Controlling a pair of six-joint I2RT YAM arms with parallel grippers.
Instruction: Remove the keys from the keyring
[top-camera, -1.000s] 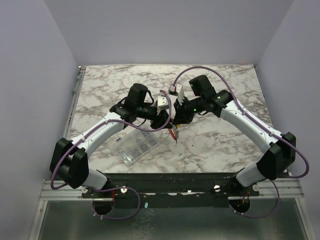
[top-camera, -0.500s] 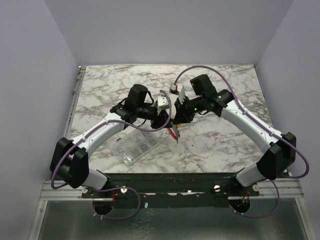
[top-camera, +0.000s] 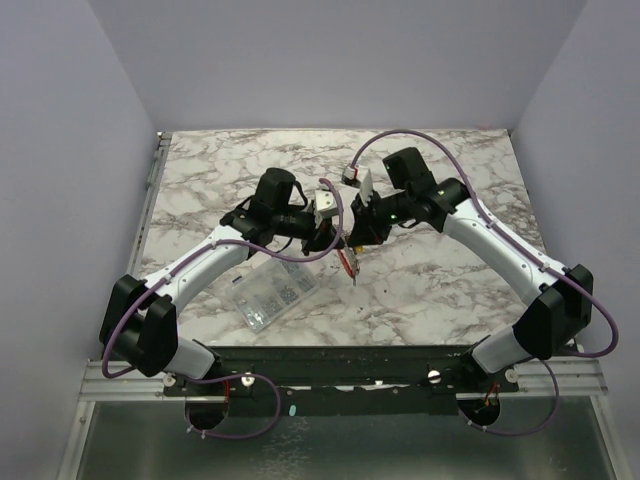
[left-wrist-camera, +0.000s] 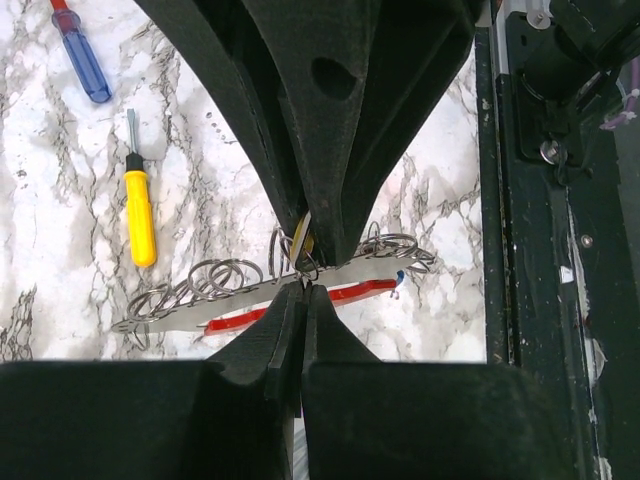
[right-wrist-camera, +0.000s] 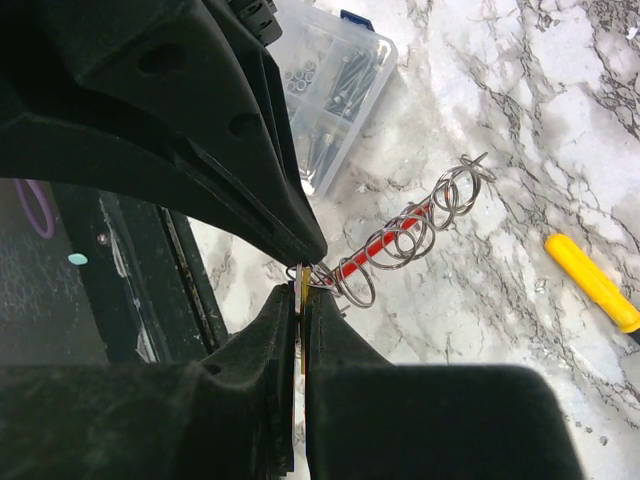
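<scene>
Clamping keyring: left pincer steady, right pincer edged rearward

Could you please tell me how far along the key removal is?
Done: nothing visible; no freed key lies on the table. In hand: the left fingers pinch the keyring, and the right fingers pinch a yellow key beside its wire rings. Left: freeing that key; other keys are hidden.

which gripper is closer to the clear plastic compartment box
Left. The left gripper, pinching the red-and-grey keyring, is just right of the clear plastic compartment box; the right gripper faces it from further right, on a yellow key.
</scene>
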